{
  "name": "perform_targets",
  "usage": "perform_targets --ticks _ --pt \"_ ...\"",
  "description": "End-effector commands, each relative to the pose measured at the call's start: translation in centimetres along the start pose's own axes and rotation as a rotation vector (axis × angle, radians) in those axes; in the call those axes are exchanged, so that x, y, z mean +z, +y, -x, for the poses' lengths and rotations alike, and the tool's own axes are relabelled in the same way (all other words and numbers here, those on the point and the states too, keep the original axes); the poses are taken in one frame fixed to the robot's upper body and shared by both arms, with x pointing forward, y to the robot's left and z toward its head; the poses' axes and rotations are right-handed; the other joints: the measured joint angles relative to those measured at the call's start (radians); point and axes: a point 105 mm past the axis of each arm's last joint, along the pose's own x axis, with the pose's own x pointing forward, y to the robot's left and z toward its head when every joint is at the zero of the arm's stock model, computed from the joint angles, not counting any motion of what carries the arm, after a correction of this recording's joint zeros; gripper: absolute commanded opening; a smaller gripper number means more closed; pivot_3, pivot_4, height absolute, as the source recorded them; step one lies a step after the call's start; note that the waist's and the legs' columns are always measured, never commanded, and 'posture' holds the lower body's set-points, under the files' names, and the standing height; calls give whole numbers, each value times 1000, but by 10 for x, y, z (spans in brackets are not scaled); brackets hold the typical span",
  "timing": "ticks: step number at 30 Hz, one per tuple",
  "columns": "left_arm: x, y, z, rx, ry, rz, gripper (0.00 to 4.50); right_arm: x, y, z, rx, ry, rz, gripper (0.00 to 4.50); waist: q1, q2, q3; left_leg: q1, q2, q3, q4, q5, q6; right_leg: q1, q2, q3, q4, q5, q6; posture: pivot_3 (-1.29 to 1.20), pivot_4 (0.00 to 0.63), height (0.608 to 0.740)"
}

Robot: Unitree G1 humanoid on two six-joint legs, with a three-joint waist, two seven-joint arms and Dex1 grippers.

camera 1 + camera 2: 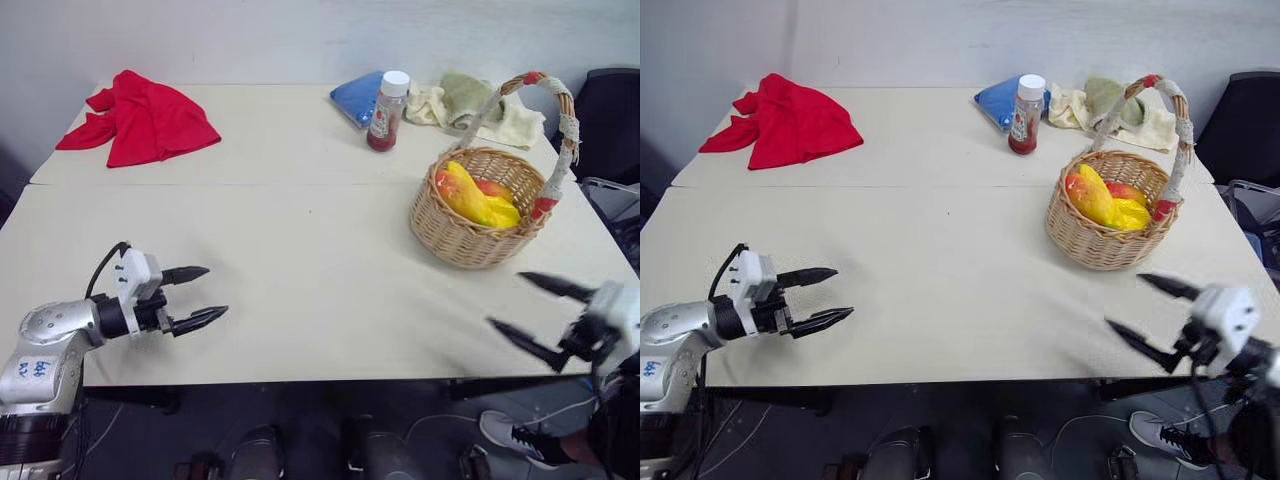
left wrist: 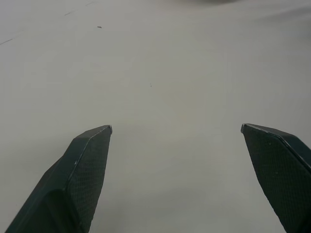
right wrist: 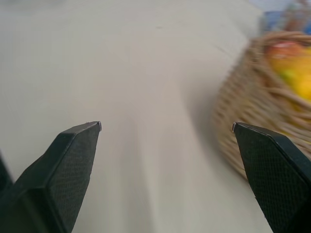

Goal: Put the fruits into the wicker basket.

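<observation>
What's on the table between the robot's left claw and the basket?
Nothing. In the left eye view, only bare table stretches from the open left gripper to the basket, which holds the fruits.

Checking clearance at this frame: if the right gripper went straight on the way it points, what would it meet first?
Probably bare table. The open right gripper points toward the robot's left, across the near table, with the basket off to one side of its line. Depth is unclear, so it might pass just above the surface.
</observation>
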Motion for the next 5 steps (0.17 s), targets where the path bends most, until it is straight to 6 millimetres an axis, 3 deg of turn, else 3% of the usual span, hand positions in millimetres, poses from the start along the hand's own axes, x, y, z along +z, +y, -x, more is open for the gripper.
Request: perform_targets --ticks 1,5 --pt "6 0 4 58 -4 -87 4500 8 14 -35 86 -100 18 4454 3 0 0 0 0 0 0 0 0 0 0 0 0 0 0 0 150 740" --pt "13 4 2 105 -43 -140 4500 10 26 -83 195 -181 33 4454 3 0 0 0 0 0 0 0 -1 -1 0 0 1 0 -1 0 150 740"
